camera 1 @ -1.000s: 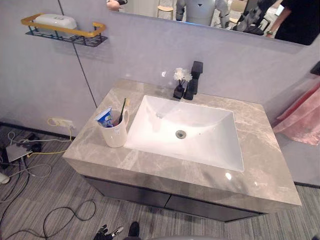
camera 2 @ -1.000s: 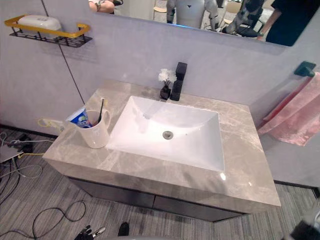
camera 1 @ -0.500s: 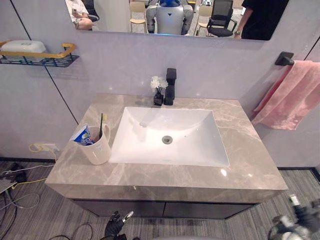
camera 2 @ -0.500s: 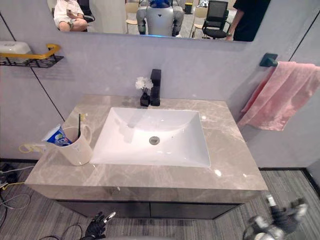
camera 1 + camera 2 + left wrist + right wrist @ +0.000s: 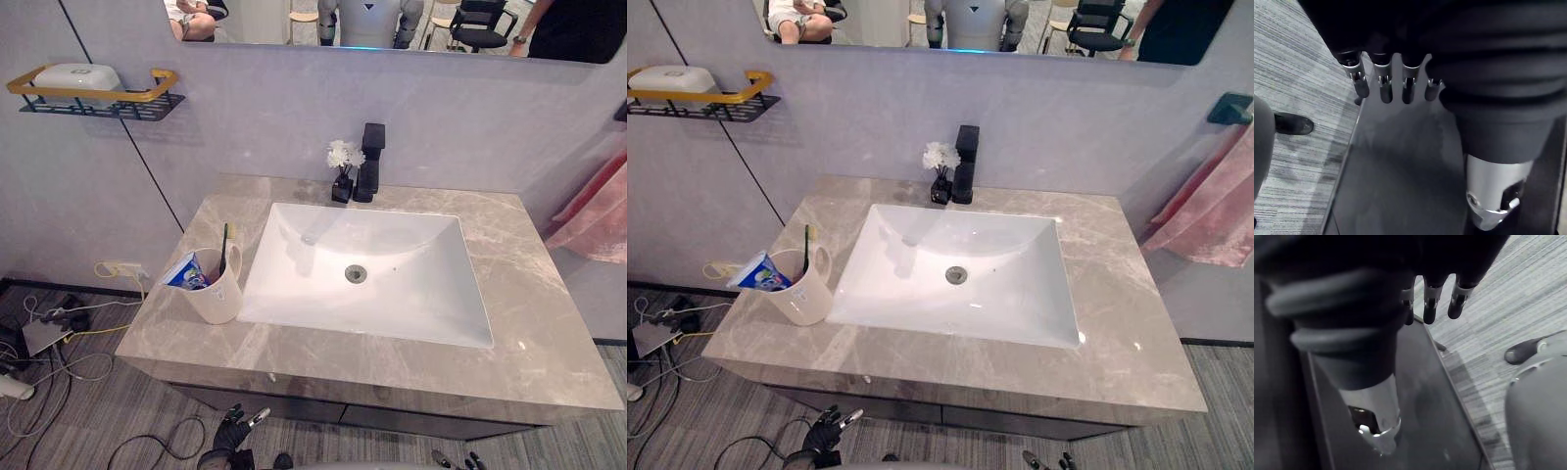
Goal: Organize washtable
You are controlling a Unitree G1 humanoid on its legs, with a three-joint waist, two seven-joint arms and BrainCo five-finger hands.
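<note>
Cup [image 5: 217, 294] stood on the desk [image 5: 529, 323], nothing gripped.
Fingers of the left hand [image 5: 1385, 88] and right hand [image 5: 1431, 306] are held straight and empty; the cup is seen well beyond the left fingers, farther from the right.

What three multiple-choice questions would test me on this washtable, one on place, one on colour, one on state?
1. Where does the cup stand?
A) left of the sink
B) right of the sink
C) inside the sink

2. What colour is the towel?
A) blue
B) pink
C) green

3. How is the left robot hand?
A) shut on the cup
B) shut on the towel
C) open

1 A: it stands beside the sink's left rim.
2 B: pink cloth hangs at the right.
3 C: its fingers are straight, holding nothing.
</note>
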